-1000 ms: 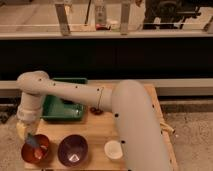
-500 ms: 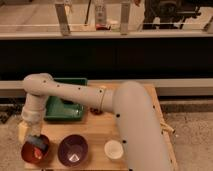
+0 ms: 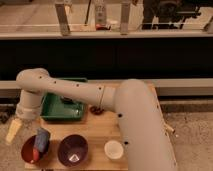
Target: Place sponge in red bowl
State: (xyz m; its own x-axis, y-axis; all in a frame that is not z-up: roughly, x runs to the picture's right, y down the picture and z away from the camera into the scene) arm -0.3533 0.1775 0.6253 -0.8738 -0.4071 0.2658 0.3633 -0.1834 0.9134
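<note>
Sponge stands upright, blue-grey, at the 2 o'clock edge of the red bowl, its lower end inside the bowl, far left on your tabletop. Your pincer hangs at the sponge's 11 o'clock; it is released. The purple bowl sits at the red bowl's 3 o'clock, with the white cup beyond it.

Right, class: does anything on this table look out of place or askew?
The sponge stands tilted on end in the red bowl, poking above its rim rather than lying flat. The gripper hangs just above and left of it. Nothing else stands out.
</note>
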